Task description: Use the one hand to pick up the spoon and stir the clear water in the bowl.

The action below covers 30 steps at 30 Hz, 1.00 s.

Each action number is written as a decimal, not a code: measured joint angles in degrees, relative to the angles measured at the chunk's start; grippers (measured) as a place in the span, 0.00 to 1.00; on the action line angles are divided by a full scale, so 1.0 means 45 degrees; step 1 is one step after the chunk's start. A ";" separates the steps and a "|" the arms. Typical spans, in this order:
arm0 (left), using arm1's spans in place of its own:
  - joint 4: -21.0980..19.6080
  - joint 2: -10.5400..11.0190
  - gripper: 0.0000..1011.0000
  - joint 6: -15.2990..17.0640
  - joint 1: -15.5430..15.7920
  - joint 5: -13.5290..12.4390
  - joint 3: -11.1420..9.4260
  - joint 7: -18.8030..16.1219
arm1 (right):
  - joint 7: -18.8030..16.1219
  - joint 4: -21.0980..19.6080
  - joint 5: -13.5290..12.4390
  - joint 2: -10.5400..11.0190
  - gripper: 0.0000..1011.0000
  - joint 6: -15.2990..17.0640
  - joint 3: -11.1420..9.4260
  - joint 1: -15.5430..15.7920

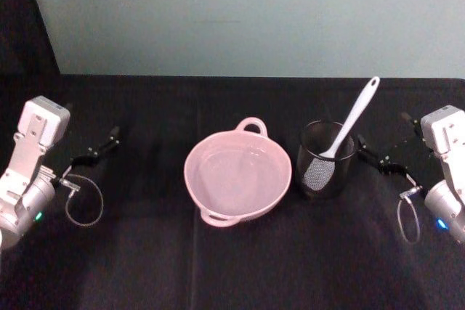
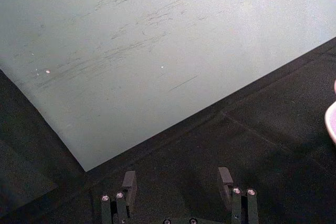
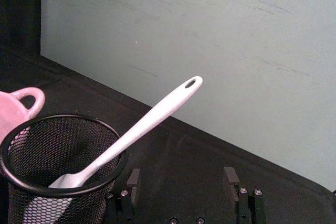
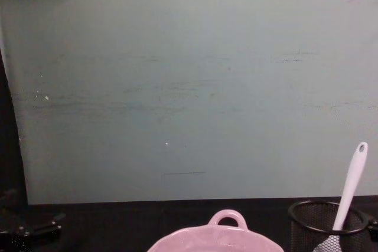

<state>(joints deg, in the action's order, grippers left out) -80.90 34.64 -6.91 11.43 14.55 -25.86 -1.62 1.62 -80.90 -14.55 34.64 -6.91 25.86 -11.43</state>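
Note:
The pale pink bowl (image 1: pixel 192 170) sits mid-table, its loop handle (image 4: pixel 227 219) toward the back wall. Faint glints mark the clear water (image 1: pixel 236 178) inside. The white spoon (image 1: pixel 355 116) stands head-down in a black mesh cup (image 1: pixel 325 173) just right of the bowl, its handle (image 3: pixel 157 112) leaning up toward the back right. My right gripper (image 1: pixel 369 156) rests open to the right of the cup, close to it, with nothing between its fingers (image 3: pixel 230 178). My left gripper (image 1: pixel 99 149) rests open at the far left, well away from the bowl.
Black cloth covers the table (image 1: pixel 240 266), and a pale green wall (image 1: pixel 247 12) stands behind it. Cable loops hang below both wrists. There is free cloth in front of the bowl and cup.

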 joint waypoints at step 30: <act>0.0000 0.0000 1.00 0.0000 0.0000 0.0000 0.0000 0.0000 | 0.0000 -0.0001 0.0000 0.0001 0.99 0.0000 0.0000 0.0000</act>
<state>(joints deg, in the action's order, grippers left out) -80.90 34.65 -6.91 11.43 14.55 -25.86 -1.62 1.62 -80.90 -14.55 34.65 -6.91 25.86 -11.43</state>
